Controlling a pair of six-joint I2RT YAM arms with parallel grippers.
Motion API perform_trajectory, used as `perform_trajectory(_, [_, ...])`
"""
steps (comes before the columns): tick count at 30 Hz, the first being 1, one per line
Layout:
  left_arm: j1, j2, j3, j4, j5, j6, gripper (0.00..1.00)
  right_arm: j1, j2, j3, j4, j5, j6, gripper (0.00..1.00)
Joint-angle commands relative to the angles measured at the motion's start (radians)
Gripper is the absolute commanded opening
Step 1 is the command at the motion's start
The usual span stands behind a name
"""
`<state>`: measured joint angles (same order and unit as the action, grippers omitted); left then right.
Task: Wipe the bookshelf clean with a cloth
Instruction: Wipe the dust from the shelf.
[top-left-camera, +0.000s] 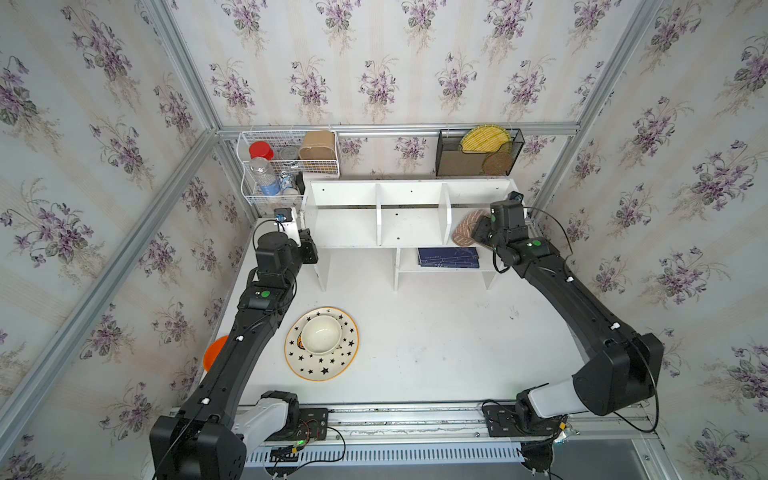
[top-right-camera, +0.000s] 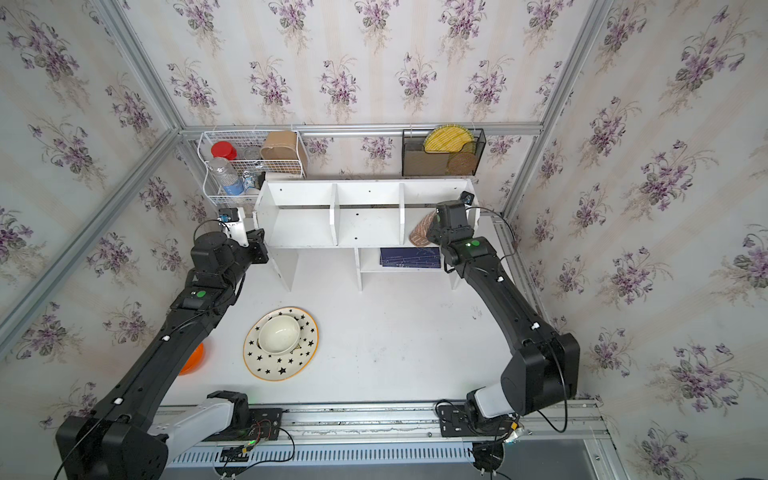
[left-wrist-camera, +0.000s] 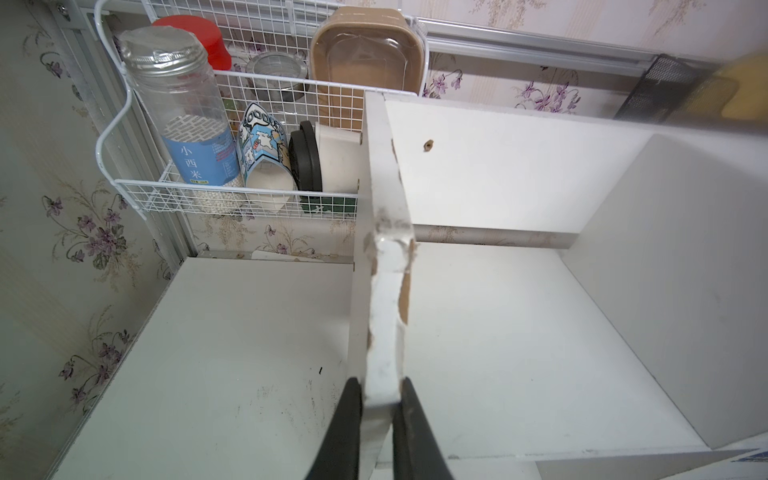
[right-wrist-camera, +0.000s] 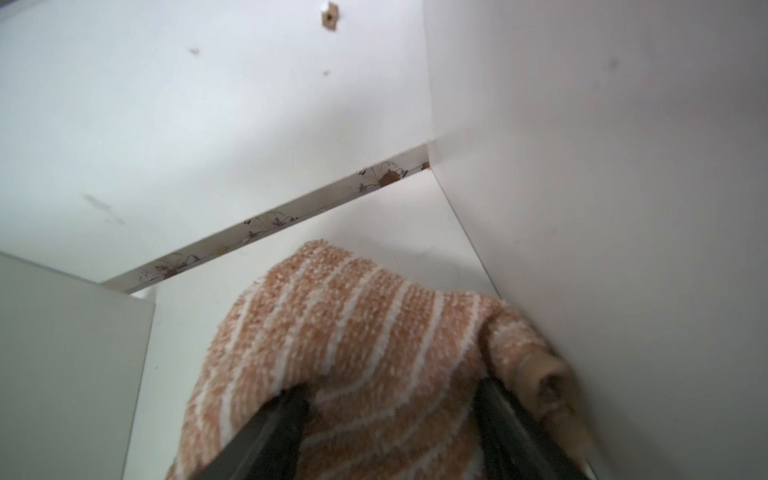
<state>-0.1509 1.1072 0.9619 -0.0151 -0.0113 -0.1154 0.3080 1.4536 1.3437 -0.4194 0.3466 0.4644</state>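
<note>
Spread right claw (right-wrist-camera: 390, 386) straddles cloth (right-wrist-camera: 332, 324) against bookshelf (right-wrist-camera: 602, 208) end wall.

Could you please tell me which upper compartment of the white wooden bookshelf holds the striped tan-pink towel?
The end compartment where the right gripper reaches: the striped tan-pink towel lies inside, while the other two of the white wooden bookshelf hold nothing.

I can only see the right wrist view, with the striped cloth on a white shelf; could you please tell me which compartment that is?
Observer: The cloth lies in the right end compartment of the bookshelf.
Operator: Thank you; and the other arm?
Observer: The left gripper is shut on the bookshelf's left side panel.
Operator: Is anything below the cloth?
Observer: A dark blue book lies on the lower shelf.
</note>
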Motion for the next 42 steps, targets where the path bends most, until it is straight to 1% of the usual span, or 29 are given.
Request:
perform_trajectory(1, [-0.001,0.004,0.000,0.000,0.059,-0.041,0.00,0.000,0.011,-0.031,-0.034,-0.066,-0.005,0.77])
perform_trajectory(3, [-0.001,0.003,0.000,0.000,0.058,-0.040,0.00,0.000,0.031,-0.041,-0.035,-0.072,-0.003,0.78])
perform_trajectory(5, [-0.001,0.003,0.000,-0.002,0.056,-0.038,0.00,0.001,0.049,-0.047,-0.025,-0.085,-0.001,0.76])
perform_trajectory(9, [-0.001,0.006,-0.001,0.000,0.057,-0.038,0.00,0.017,0.071,-0.035,-0.001,-0.119,0.012,0.62])
perform_trajectory(11, [-0.001,0.011,0.000,0.000,0.059,-0.040,0.00,0.029,0.098,-0.009,-0.016,-0.105,0.016,0.52])
perform_trajectory(12, [-0.001,0.013,0.000,0.000,0.061,-0.041,0.00,0.029,0.112,0.006,-0.031,-0.091,0.023,0.42])
perform_trajectory(14, [-0.001,0.017,0.000,0.000,0.062,-0.041,0.00,0.028,0.132,0.031,-0.065,-0.040,0.038,0.19])
perform_trajectory(16, [-0.001,0.016,-0.001,0.000,0.059,-0.040,0.00,0.029,0.129,0.033,-0.091,-0.006,0.051,0.07])
perform_trajectory(17, [-0.001,0.016,-0.002,-0.001,0.057,-0.040,0.00,0.029,0.120,0.027,-0.099,0.003,0.055,0.02])
perform_trajectory(18, [-0.001,0.015,-0.001,0.000,0.057,-0.041,0.00,0.029,0.105,0.016,-0.106,0.008,0.060,0.00])
perform_trajectory(21, [-0.001,0.020,0.000,0.000,0.061,-0.042,0.00,0.029,0.044,-0.038,-0.108,0.013,0.074,0.00])
perform_trajectory(22, [-0.001,0.022,0.000,0.000,0.062,-0.043,0.00,0.029,0.024,-0.054,-0.100,0.001,0.070,0.01])
perform_trajectory(23, [-0.001,0.026,0.000,0.001,0.061,-0.043,0.00,0.029,0.016,-0.058,-0.093,-0.011,0.061,0.08])
perform_trajectory(27, [0.001,0.038,0.005,0.000,0.070,-0.051,0.00,0.029,0.030,0.013,-0.105,-0.037,-0.011,0.40])
perform_trajectory(29, [0.004,0.042,0.007,0.000,0.077,-0.055,0.00,0.029,0.041,0.064,-0.116,-0.033,-0.029,0.54])
perform_trajectory(30, [0.006,0.042,0.008,-0.001,0.078,-0.055,0.00,0.029,0.046,0.090,-0.125,-0.031,-0.036,0.59])
perform_trajectory(33, [0.010,0.043,0.006,-0.002,0.074,-0.054,0.00,0.029,0.054,0.158,-0.160,-0.028,-0.043,0.69])
perform_trajectory(36, [0.011,0.049,0.007,-0.002,0.076,-0.055,0.00,0.029,0.042,0.187,-0.192,-0.010,-0.041,0.72])
perform_trajectory(37, [0.011,0.050,0.007,-0.002,0.079,-0.057,0.00,0.029,0.030,0.185,-0.195,-0.003,-0.040,0.74])
perform_trajectory(39, [0.011,0.054,0.006,-0.001,0.082,-0.059,0.00,0.030,0.004,0.168,-0.193,-0.002,-0.038,0.81])
perform_trajectory(42, [0.011,0.054,0.006,-0.001,0.081,-0.058,0.00,0.031,-0.023,0.129,-0.176,-0.031,-0.027,0.88])
